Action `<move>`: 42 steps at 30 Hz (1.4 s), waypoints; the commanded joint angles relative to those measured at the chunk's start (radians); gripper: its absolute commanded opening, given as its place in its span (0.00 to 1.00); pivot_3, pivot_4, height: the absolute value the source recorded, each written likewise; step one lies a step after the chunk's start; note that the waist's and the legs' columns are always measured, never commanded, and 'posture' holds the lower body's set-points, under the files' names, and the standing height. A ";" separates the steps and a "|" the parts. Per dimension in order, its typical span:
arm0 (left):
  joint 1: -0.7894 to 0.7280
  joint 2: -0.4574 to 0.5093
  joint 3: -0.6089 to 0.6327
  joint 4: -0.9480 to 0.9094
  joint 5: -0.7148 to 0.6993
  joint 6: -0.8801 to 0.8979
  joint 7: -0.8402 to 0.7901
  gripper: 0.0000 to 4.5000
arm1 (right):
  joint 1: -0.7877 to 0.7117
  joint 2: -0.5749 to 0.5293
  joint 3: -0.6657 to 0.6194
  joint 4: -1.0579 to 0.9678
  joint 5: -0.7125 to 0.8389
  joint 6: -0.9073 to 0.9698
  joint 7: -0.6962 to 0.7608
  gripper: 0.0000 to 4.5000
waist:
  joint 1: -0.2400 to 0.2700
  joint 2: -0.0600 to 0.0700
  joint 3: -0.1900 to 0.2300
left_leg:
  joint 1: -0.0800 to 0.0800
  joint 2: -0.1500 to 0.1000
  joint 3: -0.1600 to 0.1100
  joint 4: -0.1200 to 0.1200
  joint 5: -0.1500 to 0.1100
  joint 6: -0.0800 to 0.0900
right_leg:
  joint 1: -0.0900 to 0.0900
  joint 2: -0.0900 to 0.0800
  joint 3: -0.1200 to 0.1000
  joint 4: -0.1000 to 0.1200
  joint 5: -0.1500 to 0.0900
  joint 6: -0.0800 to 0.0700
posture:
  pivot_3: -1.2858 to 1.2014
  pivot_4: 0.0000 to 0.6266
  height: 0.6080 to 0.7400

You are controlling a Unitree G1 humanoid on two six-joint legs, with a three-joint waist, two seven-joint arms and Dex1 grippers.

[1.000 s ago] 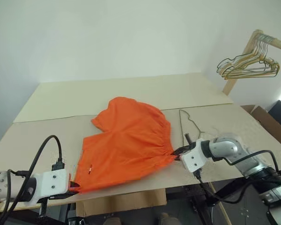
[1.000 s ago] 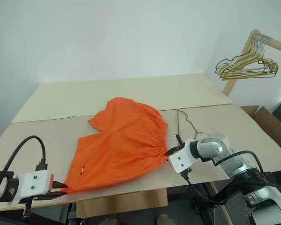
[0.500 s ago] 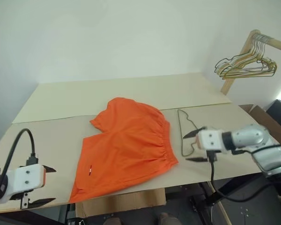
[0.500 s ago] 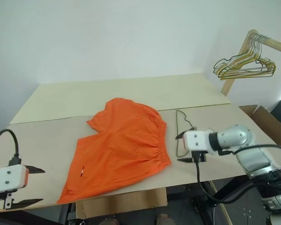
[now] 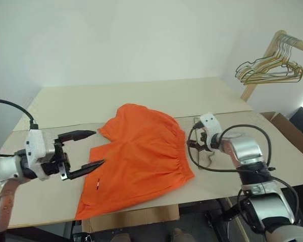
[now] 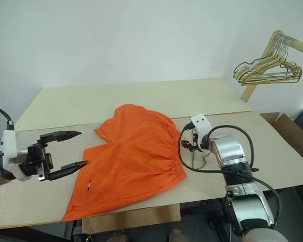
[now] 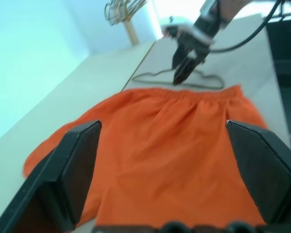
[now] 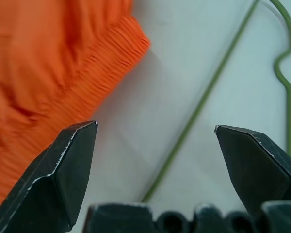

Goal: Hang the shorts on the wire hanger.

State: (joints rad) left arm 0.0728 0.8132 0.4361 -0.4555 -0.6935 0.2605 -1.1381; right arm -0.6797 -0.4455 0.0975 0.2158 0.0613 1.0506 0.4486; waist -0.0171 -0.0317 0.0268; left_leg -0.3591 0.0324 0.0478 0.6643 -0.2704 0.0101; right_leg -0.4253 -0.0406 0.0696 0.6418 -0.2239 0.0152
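Left eye view: orange shorts (image 5: 138,159) lie flat on the table (image 5: 141,98), the wire hanger (image 8: 203,104) just beside their waistband, both grippers spread and empty, the right gripper (image 5: 196,141) above the hanger, which it seemingly must grasp next, the left gripper (image 5: 83,150) near the shorts' leg.

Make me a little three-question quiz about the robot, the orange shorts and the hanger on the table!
1. True or false: the shorts are already hanging on the wire hanger.
2. Which end effector is right above the wire hanger on the table: A) the left end effector or B) the right end effector?
3. Fill in the missing word: both end effectors have their fingers ____, holding nothing.

Key:
1. False. The shorts lie flat on the table, with the hanger beside their waistband.
2. B
3. open
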 commanded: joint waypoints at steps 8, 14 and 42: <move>-0.032 -0.012 -0.084 -0.057 -0.024 0.007 0.021 0.99 | -0.018 0.028 -0.018 0.117 0.003 -0.070 -0.006 1.00 | -0.028 0.000 0.000 | 0.004 0.000 -0.001 0.000 0.000 0.000 | 0.004 0.002 0.000 0.000 0.000 0.001 | 0.53 0.00 1.00; -0.007 -0.011 -0.088 -0.061 -0.005 -0.007 0.015 1.00 | 0.004 0.019 0.035 0.139 -0.005 -0.075 0.042 0.96 | -0.043 0.000 0.000 | 0.005 0.000 -0.002 0.000 0.000 0.000 | 0.004 0.003 0.001 0.000 0.000 0.001 | 0.53 0.00 1.00; -0.169 -0.076 -0.224 -0.003 0.063 0.184 0.295 1.00 | -0.018 0.075 -0.181 0.115 0.038 -0.136 -0.125 0.01 | -0.022 -0.004 -0.004 | 0.006 0.000 -0.003 0.000 0.001 0.000 | 0.007 0.003 0.001 0.000 -0.004 0.009 | 0.53 0.00 1.00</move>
State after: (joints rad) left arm -0.0565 0.7420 0.2334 -0.4594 -0.6352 0.3637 -0.9304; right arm -0.6753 -0.3666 -0.0268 0.4055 0.0779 0.9530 0.3544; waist -0.0389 -0.0358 0.0224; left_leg -0.3537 0.0323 0.0439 0.6646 -0.2693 0.0101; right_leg -0.4193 -0.0377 0.0712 0.6417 -0.2281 0.0240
